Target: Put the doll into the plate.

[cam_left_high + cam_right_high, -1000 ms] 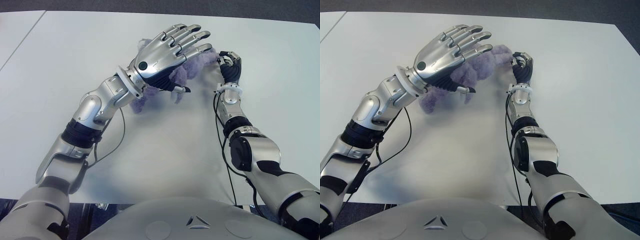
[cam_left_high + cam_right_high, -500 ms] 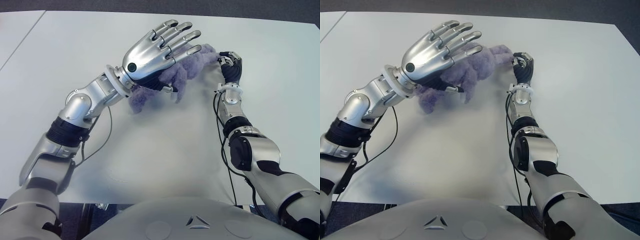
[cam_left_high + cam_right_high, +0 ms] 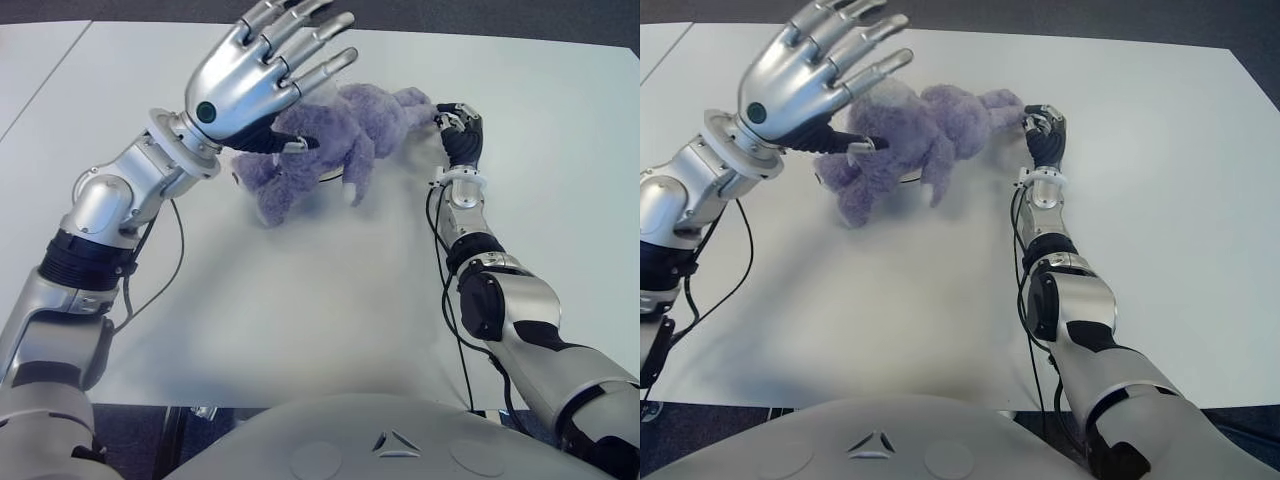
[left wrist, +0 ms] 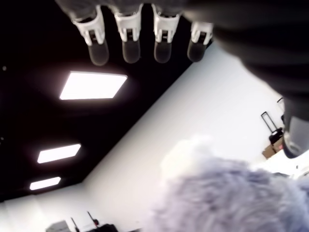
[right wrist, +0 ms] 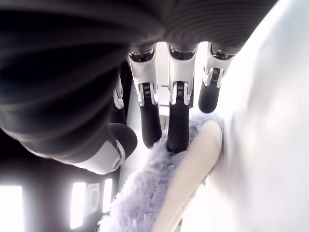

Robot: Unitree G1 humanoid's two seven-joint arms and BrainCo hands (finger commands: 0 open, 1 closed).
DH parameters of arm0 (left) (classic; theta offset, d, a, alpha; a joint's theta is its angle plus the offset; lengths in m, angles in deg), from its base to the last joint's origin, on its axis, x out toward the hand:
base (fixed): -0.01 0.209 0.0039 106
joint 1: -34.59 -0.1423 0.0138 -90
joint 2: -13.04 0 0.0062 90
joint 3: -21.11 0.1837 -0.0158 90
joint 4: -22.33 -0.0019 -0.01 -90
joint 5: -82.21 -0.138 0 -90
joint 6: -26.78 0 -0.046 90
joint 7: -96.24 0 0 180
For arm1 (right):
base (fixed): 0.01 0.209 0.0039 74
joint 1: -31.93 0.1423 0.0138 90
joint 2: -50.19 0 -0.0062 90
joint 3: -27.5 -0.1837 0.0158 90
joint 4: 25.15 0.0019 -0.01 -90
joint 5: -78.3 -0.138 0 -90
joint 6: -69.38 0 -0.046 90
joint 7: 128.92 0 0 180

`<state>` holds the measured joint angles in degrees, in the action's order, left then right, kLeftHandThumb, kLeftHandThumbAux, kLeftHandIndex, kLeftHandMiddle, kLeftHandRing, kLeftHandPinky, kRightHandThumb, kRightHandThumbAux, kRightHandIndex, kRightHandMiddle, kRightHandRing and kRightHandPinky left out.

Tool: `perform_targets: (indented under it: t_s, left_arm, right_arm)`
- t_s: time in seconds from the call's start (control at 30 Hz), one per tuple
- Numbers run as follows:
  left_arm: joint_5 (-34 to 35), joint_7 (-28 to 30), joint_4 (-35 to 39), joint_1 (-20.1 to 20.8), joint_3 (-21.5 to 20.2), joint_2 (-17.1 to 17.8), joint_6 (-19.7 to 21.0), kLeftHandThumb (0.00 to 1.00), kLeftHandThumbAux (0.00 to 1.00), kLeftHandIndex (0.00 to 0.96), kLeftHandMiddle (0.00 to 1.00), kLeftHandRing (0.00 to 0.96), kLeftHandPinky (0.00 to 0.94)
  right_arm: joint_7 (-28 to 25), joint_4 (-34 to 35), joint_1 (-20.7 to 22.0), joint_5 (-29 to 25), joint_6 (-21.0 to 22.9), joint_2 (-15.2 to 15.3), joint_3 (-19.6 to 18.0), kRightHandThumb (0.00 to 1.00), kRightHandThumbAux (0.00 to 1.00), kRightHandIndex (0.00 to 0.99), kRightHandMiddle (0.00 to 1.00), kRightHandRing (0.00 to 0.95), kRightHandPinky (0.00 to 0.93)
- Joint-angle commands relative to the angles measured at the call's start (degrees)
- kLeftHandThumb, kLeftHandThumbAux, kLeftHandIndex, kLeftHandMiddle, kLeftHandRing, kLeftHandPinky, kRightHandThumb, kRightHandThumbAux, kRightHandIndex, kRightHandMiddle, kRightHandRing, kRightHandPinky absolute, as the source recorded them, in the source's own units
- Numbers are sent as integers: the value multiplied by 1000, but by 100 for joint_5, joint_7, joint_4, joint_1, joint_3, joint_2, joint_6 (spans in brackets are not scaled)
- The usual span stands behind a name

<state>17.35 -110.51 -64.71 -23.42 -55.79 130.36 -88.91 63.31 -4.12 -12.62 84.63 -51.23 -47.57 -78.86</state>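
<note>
Purple plush doll (image 3: 335, 135) lying on white surface (image 3: 300, 300), upper centre of eye views, head end toward lower left, one limb stretched to the right. Only a bit of plate rim visible under the doll.

Left hand (image 3: 255, 70) at upper left of eye views, raised above doll's left end, palm down, fingers (image 3: 320, 45) spread and extended, thumb pointing toward doll's back. Holding nothing; whether thumb touches the fur, cannot tell. Left wrist view: four straight fingertips (image 4: 130, 48) along the top, fuzzy doll (image 4: 227, 193) below them, clear gap between.

Right hand (image 3: 458, 125) at upper right of centre in eye views, at the doll's right limb, fingers curled. Right wrist view: fingers (image 5: 177, 125) bent down onto the pale-tipped purple limb (image 5: 164, 193), two fingertips touching the fur, thumb (image 5: 113, 145) curled alongside. Looks like a light pinch on that limb, limb lying against the surface. Right forearm stretched straight forward along the right side of the frame.

Dark floor strip along top edge of eye views.
</note>
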Motion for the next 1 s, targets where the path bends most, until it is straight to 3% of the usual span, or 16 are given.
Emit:
perform_targets:
  t_s: [0.03, 0.07, 0.13, 0.23, 1.0]
  left_arm:
    - [-587, -346, -277, -397, 67, 138, 337, 83, 476, 0, 0, 0, 0]
    - [-662, -346, -292, -430, 80, 173, 400, 80, 476, 0, 0, 0, 0]
    - [-734, -345, -302, -461, 95, 214, 466, 55, 476, 0, 0, 0, 0]
    - [-820, -346, -342, -511, 117, 277, 538, 37, 476, 0, 0, 0, 0]
    - [-613, -430, -1491, -925, 286, 418, 738, 54, 435, 2, 0, 0, 0]
  right_arm:
    - [-172, -898, -1440, -217, 773, -486, -142, 717, 738, 399, 278, 307, 116]
    - [-178, -898, -1439, -223, 773, -490, -157, 717, 738, 399, 276, 309, 116]
    - [-185, -898, -1440, -224, 773, -495, -178, 842, 811, 268, 257, 325, 117]
    - [-197, -897, -1439, -228, 769, -497, -204, 914, 839, 206, 245, 339, 117]
    - [-218, -891, -1459, -204, 731, -489, -289, 999, 842, 179, 234, 379, 127]
